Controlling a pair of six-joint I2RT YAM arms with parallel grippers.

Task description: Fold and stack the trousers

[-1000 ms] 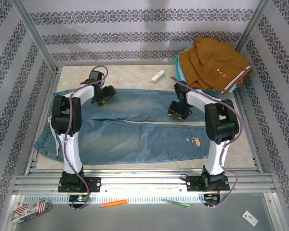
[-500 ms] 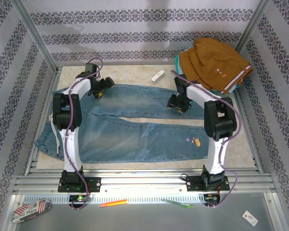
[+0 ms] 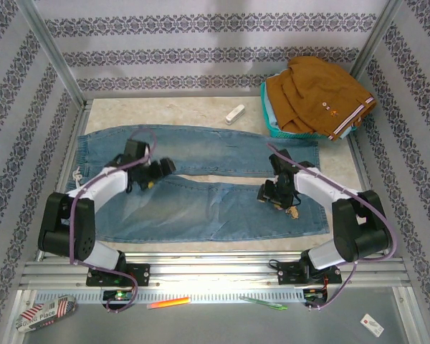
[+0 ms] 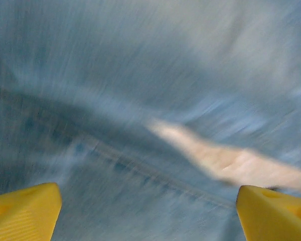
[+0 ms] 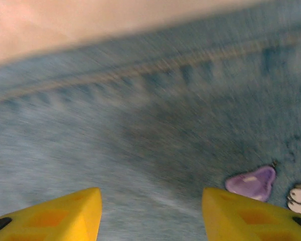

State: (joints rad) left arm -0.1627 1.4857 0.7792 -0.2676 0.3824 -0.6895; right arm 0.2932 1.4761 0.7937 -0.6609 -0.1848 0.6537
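The trousers [image 3: 201,211] lie flat and spread out on the table [image 3: 186,113]. They are light blue jeans. The waist is at the left side and the two long legs reach out to the right. One leg lies far from the arms and one lies near them. A thin strip of table shows between the two legs. The left gripper [image 3: 156,172] hangs low over the jeans, just above where the two legs split. In the left wrist view its yellow fingertips [image 4: 24,211] sit far apart at the two sides of the picture. So the jaws are wide, and there is nothing between them but blurry blue cloth below. The right gripper [image 3: 274,192] hangs low over the near leg, toward the ankle end. It is just beside a small picture patch [image 3: 293,211] sewn on the cloth. In the right wrist view its yellow fingertips [image 5: 65,216] stand apart with a gap between them, and they hold nothing. The patch shows there as a little purple shape, and a seam runs across the leg above it. A brown pile of clothes [image 3: 315,93] sits at the far right corner, right by the far leg of the jeans. A small white thing [image 3: 234,113] lies on the table past the far leg.
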